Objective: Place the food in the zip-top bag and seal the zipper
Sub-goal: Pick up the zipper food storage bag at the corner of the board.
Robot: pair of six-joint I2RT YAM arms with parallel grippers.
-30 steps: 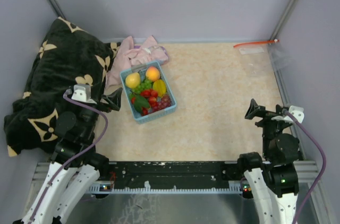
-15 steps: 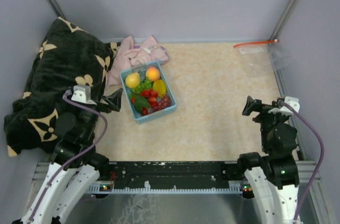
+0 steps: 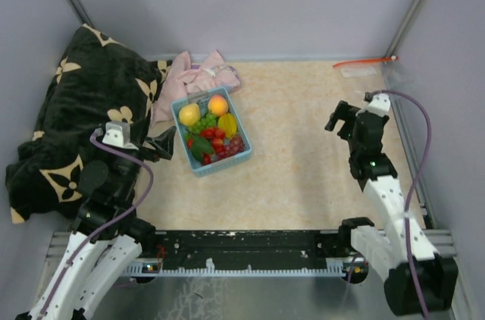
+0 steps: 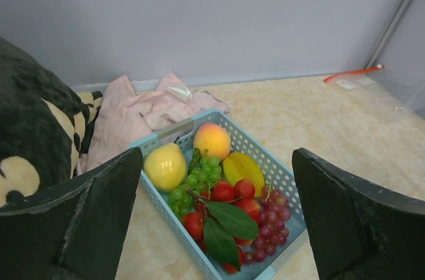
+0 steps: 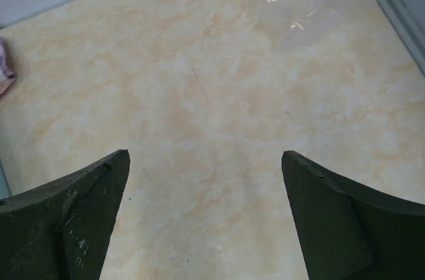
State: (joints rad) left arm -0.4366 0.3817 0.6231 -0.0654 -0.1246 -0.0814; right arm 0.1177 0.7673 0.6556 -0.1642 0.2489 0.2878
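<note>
Far left, a black plush cushion with cream flower shapes [image 3: 68, 108] slumps against the wall. Just beside it hangs the left gripper [image 3: 158, 144], its jaws spread wide and holding nothing, pointed towards the light-blue perforated plastic basket [image 3: 225, 164]. A crumpled pink cloth [image 3: 193, 77] lies behind the basket, touching its far corner.

All the food sits in the basket: a yellow toy pear [image 3: 189, 114] and an orange toy peach [image 3: 218, 105] at the far end, then green grapes [image 3: 199, 127], a yellow ridged piece [image 3: 227, 124], red berries [image 3: 214, 138], a green leaf [image 3: 201, 145] and dark-red grapes [image 3: 235, 144].

Further right, over bare marbled tabletop [image 3: 295, 161], the right gripper [image 3: 339, 117] hovers with jaws released and empty. The clear floppy zip-top bag [image 3: 371, 77] lies flat in the far right corner, well apart from the basket, its thin red-orange zipper strip [image 3: 364, 61] along the far edge.
</note>
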